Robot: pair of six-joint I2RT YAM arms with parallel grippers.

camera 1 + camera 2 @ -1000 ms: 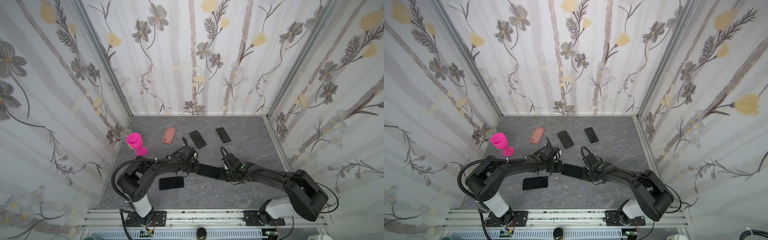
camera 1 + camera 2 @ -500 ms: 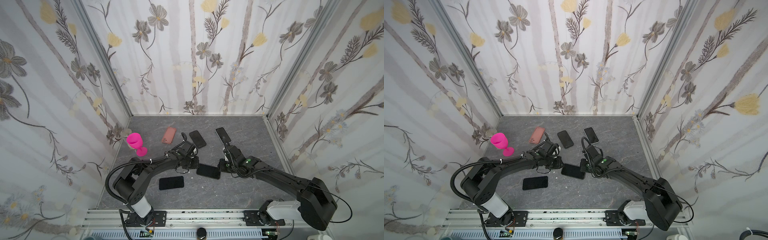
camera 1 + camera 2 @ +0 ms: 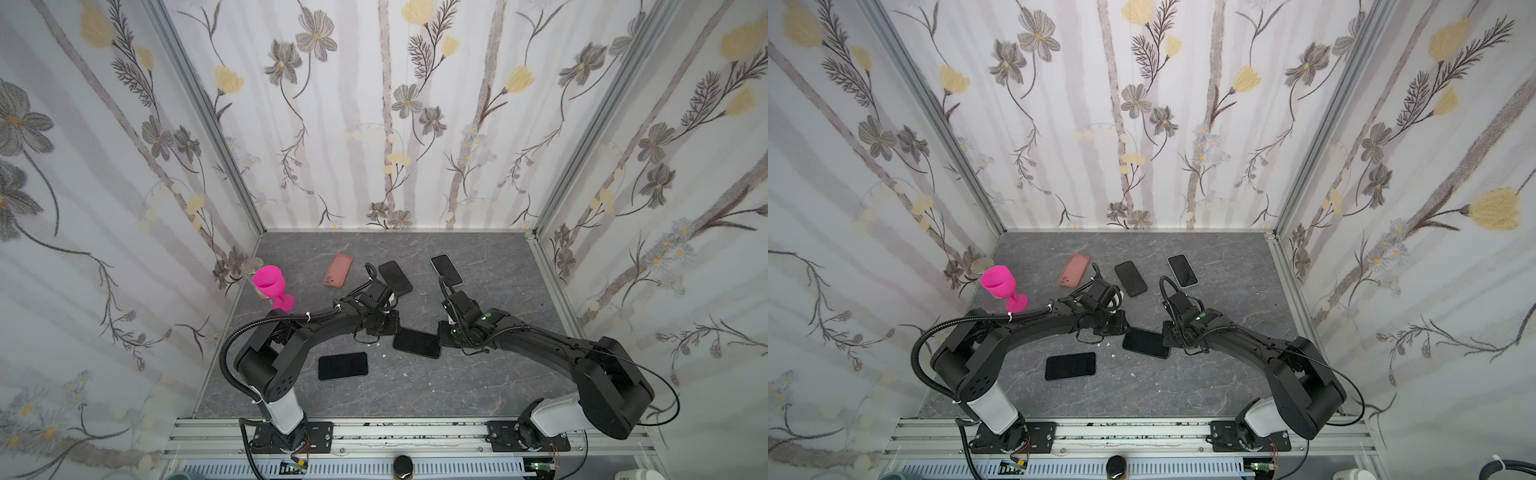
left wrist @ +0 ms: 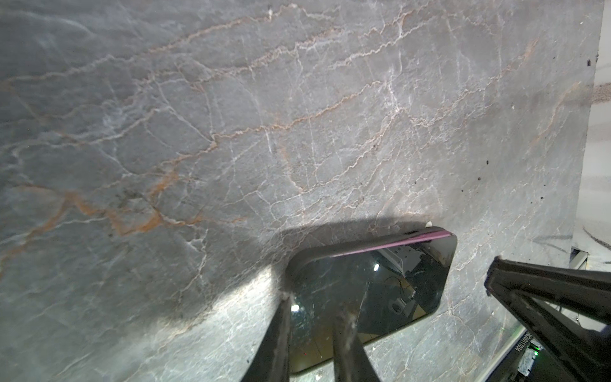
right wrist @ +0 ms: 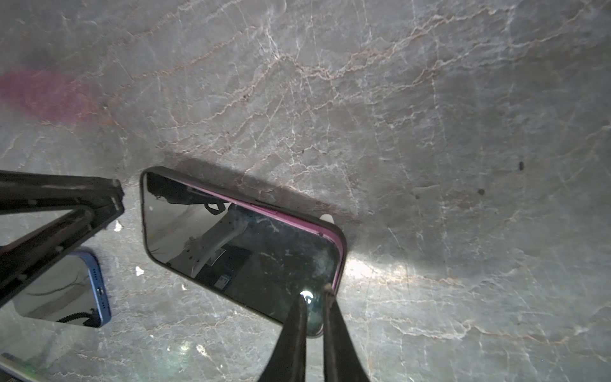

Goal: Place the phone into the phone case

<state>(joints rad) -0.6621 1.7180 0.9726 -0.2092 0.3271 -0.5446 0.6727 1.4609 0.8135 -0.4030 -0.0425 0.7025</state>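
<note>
The phone (image 3: pixel 417 343) (image 3: pixel 1146 343) lies screen up in the middle of the table, inside a dark phone case (image 5: pixel 142 205). Its purple edge (image 5: pixel 281 215) stands proud of the case rim along one long side. My left gripper (image 3: pixel 390 326) (image 4: pixel 314 306) is at the phone's left end, its fingers a little apart, one tip at the case's edge (image 4: pixel 297 261) and one on the glass. At the right end, my right gripper (image 3: pixel 442 336) (image 5: pixel 314 293) has its tips almost together on the screen's corner. Neither holds anything.
A black phone with a blue edge (image 3: pixel 343 365) (image 5: pixel 66 291) lies nearer the front. Behind lie a pink case (image 3: pixel 338 271), a dark phone (image 3: pixel 395 277) and a white-rimmed phone (image 3: pixel 446 269). A pink goblet (image 3: pixel 272 286) stands at the left wall.
The right arm lifted and drew toward the back, then came down again at the phone's right end. The left gripper shifted slightly at the left end. The phone has stayed in place.
</note>
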